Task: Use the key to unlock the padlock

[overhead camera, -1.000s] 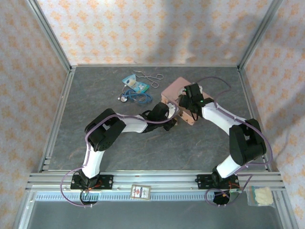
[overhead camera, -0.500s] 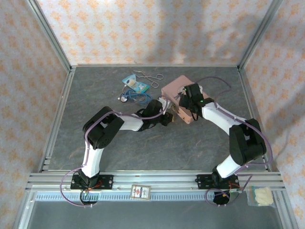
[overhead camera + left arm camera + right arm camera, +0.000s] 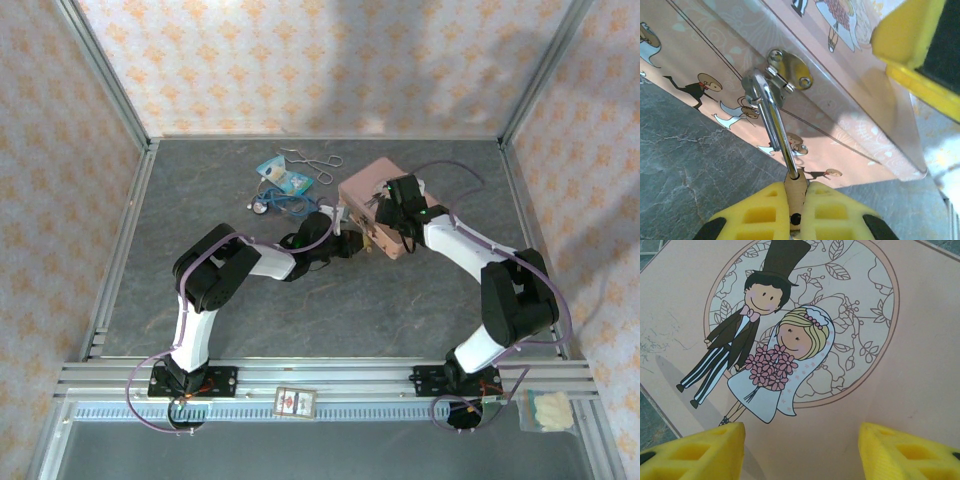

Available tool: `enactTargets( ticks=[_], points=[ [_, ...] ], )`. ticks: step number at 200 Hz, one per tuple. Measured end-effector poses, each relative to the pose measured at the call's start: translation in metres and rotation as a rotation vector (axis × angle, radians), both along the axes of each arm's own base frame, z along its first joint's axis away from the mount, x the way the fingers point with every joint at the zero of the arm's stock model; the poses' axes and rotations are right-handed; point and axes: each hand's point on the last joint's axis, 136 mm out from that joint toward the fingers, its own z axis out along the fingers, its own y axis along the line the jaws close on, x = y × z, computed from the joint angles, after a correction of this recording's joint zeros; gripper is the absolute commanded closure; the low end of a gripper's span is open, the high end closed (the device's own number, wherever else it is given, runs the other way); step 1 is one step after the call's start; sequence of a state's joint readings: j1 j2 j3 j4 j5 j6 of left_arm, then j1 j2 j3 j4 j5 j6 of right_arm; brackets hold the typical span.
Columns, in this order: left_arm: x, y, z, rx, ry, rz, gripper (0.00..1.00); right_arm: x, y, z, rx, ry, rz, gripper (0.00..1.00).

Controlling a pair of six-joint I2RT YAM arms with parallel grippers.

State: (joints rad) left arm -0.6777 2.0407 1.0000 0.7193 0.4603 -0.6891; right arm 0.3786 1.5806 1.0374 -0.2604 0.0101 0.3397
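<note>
The brass padlock [image 3: 796, 199] hangs by its silvery shackle [image 3: 775, 125] from the hasp [image 3: 790, 70] on the front of the pink tin box [image 3: 360, 186]. My left gripper [image 3: 796, 186] is shut on the padlock's body, the yellow fingers pinching it from both sides just above the table. From above, the left gripper [image 3: 357, 243] sits at the box's front wall. My right gripper [image 3: 802, 450] stands open over the illustrated lid [image 3: 805, 340], nothing between its fingers; from above the right gripper [image 3: 386, 206] is on top of the box. The key is out of view.
Behind the box to the left lie metal scissors [image 3: 312, 160], blue packets [image 3: 280, 178] and a small round instrument [image 3: 262, 205]. A card [image 3: 294, 402] rests on the front rail and a plastic bag [image 3: 548, 410] at the near right. The grey table floor [image 3: 200, 200] is walled in.
My left gripper has risen a little at the box front and closed down on the padlock. The right arm has stayed in place over the lid.
</note>
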Motion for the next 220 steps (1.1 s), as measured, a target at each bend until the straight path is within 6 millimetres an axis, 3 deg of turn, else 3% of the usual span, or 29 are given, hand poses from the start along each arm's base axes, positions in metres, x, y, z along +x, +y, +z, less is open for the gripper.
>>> enactTargets(
  ticks=[77,115,168,199,220],
  points=[
    [0.016,0.020,0.000,-0.108,0.091,0.188,1.00,0.000,0.000,-0.001,-0.001,0.002,0.000,0.39],
    [0.021,0.024,0.006,-0.142,0.083,0.219,1.00,0.000,0.000,-0.001,-0.001,0.002,0.000,0.39],
    [0.034,0.045,0.016,-0.156,0.058,0.278,1.00,0.000,0.000,-0.001,0.000,-0.002,0.000,0.39],
    [0.024,0.053,0.033,-0.156,0.043,0.275,1.00,0.000,0.000,-0.001,0.002,-0.005,0.002,0.37],
    [0.009,0.063,0.045,-0.114,0.036,0.264,1.00,-0.003,0.003,0.003,0.017,-0.022,0.025,0.25]
  ],
)
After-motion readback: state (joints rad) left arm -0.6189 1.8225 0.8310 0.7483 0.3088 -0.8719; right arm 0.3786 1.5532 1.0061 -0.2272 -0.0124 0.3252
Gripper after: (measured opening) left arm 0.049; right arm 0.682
